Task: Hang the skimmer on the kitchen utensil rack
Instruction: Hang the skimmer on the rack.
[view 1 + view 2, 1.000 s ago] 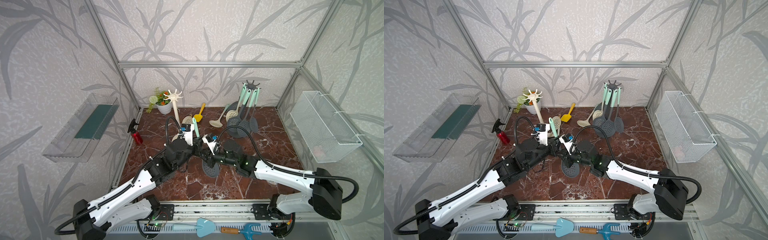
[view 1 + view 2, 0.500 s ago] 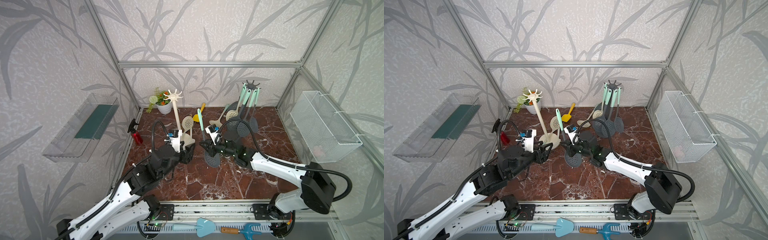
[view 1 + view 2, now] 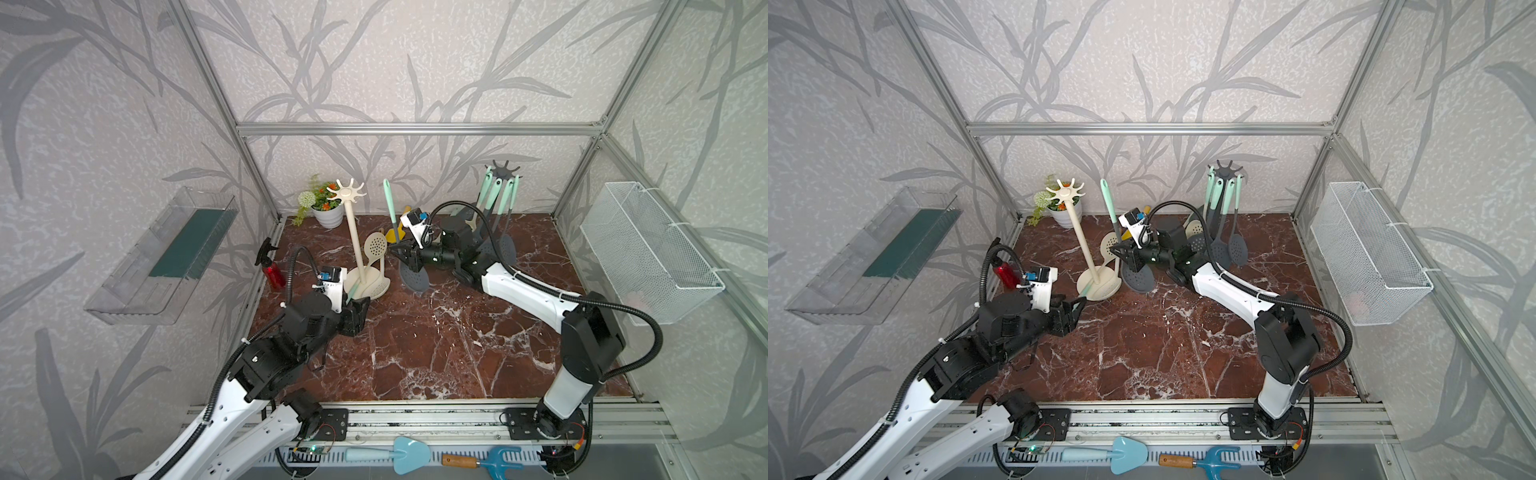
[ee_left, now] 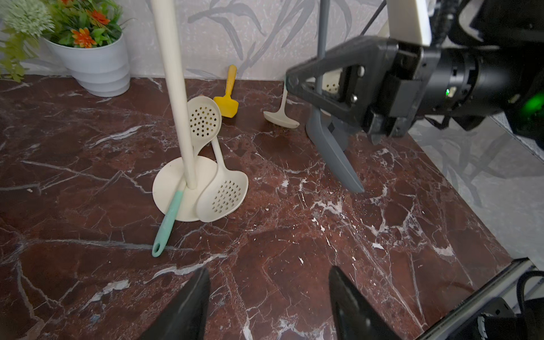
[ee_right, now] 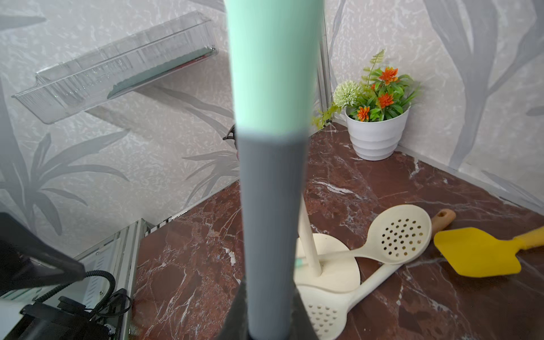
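**Top views.** The right tool is pressed onto the grey neck of the skimmer. The skimmer is upright, mint handle up and perforated head down. It is above the desk, between the cream rack and the dark rack, and hangs on neither. The left tool sits low near the cream rack's base, jaws spread, with nothing between them.

**Left wrist view.** The left tool's fingers stand well apart over bare desk. The skimmer appears edge-on in the right tool. It cannot be determined whether its lower edge touches the desk. Two cream slotted spoons, one mint-handled, lie against the cream rack's base.

**Right wrist view.** The skimmer's handle fills the centre, pinched at the bottom. A yellow spatula lies beyond.
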Tool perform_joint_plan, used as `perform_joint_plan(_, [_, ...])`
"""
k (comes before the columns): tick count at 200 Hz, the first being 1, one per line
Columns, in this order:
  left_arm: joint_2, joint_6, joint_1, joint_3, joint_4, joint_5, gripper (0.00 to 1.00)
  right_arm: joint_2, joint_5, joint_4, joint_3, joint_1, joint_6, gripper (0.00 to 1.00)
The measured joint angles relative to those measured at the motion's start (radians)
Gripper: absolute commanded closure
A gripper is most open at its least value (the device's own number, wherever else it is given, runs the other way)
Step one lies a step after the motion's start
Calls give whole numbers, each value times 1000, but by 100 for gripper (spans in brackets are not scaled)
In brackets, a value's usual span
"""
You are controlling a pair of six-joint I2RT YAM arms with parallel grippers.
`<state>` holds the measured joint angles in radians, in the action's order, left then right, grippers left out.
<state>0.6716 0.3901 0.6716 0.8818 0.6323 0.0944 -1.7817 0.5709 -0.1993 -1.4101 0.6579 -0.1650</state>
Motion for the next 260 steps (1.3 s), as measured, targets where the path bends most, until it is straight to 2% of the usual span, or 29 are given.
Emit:
perform_joint_plan(65, [17,-15,-12,0,11,-45,37,-122,98,134,-168,-5,58,100])
perform_joint_plan(113, [6,-15,-17,0,11,-55,37,-131,126,182,-203,-12,82,100])
perform_joint_plan(151, [5,-15,-19,0,11,-64,37,-172,142,236,-294,-21,89,100])
perform_joint_plan(197, [-2,-15,-19,0,18,-67,37,-171,153,259,-286,-27,96,100])
perform_joint_plan(260, [-6,-14,-20,0,20,-71,37,-115,156,254,-164,-27,99,100])
